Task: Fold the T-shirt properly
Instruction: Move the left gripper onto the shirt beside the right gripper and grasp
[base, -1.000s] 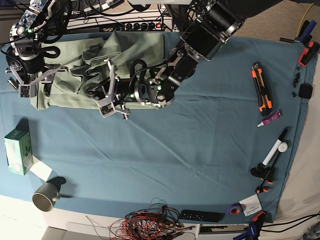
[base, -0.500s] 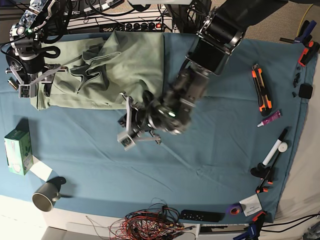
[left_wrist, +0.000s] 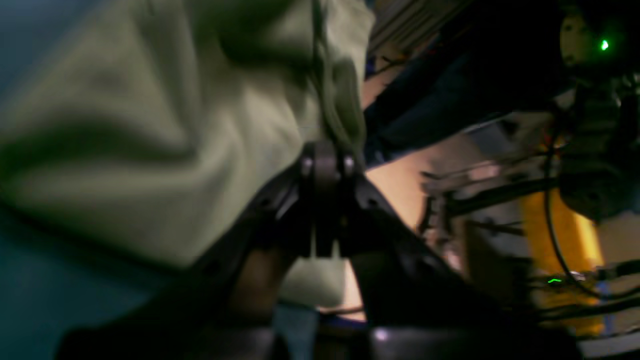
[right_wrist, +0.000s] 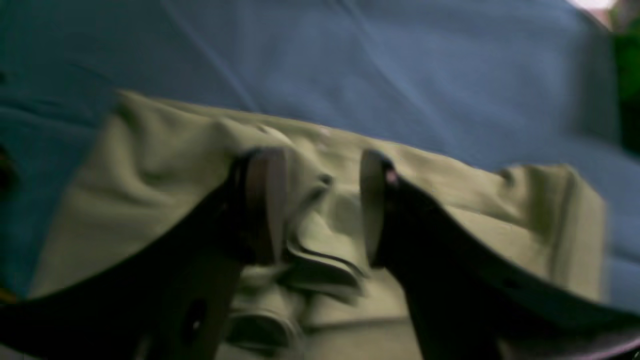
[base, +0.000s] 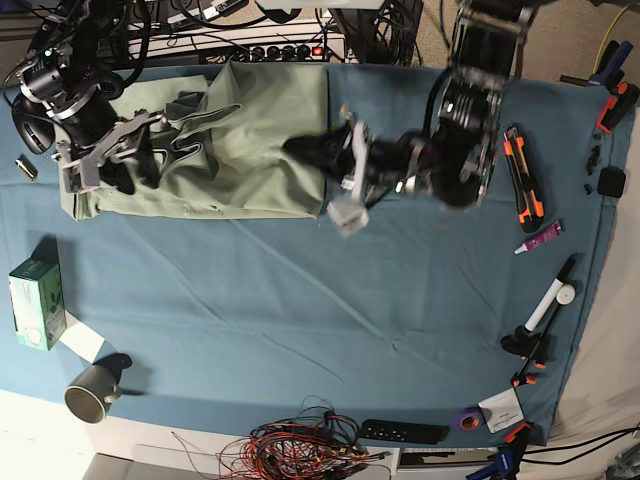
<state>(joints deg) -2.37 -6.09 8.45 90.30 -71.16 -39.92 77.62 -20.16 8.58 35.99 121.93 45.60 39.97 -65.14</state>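
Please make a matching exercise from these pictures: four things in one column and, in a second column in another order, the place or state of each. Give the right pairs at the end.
Things
1. pale sage-green knit T-shirt
2. left tool
3. right tool
4. grey mug

Places or states
A. fingers apart, over green cloth
B. near corner of the blue-teal table cloth, on the base view's left
C. fingers pressed together
D. spread at the far edge of the cloth

Pairs: 1-D, 2-C, 3-A, 4-B

Robotics lab: power strip (base: 285, 50), wire tangle (base: 300, 450), utility knife (base: 523, 175), tape roll (base: 466, 418) around cloth-covered table (base: 300, 310).
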